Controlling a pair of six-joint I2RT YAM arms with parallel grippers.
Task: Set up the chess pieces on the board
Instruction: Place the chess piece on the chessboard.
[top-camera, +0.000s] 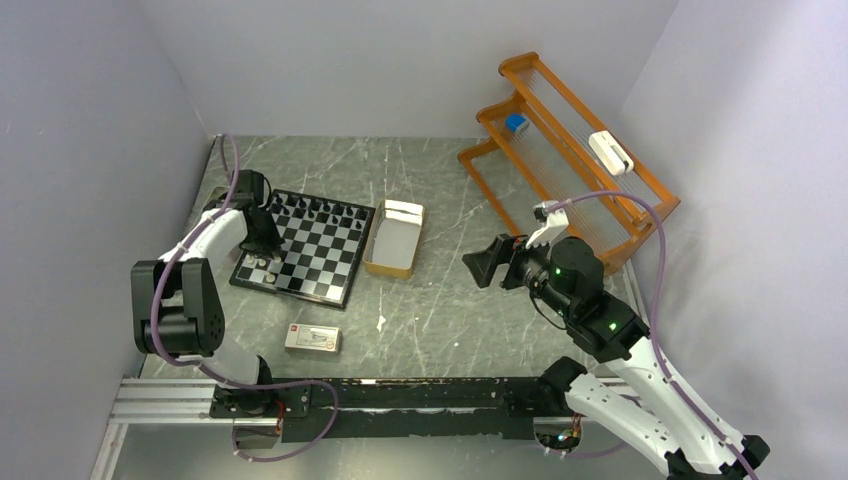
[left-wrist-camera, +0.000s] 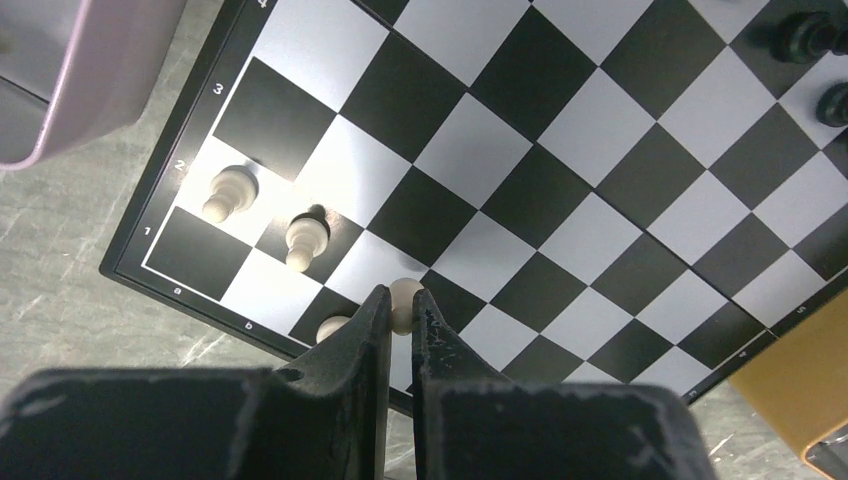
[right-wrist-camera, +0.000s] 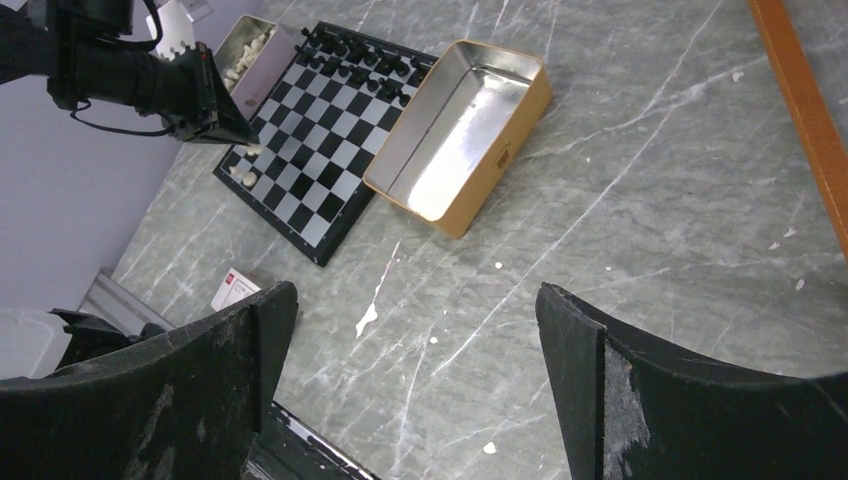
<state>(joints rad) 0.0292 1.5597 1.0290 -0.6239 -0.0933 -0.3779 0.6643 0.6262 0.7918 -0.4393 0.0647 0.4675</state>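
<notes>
Pawn by pawn: near the bench's left edge, the left gripper pinches a pale pawn by its head over the near-left corner of the chessboard. Two pale pawns stand on neighbouring second-row squares there, and another pale piece shows partly behind a finger. Whether the held pawn touches its square cannot be told. Black pieces line the board's far side. The right gripper hangs spread wide and empty over mid-bench, beside the open tan tin. The step in hand appears to be filling the pale pawn row. The next move calls for lowering straight down, parting the fingers slightly, and lifting clear without nudging the neighbours.
</notes>
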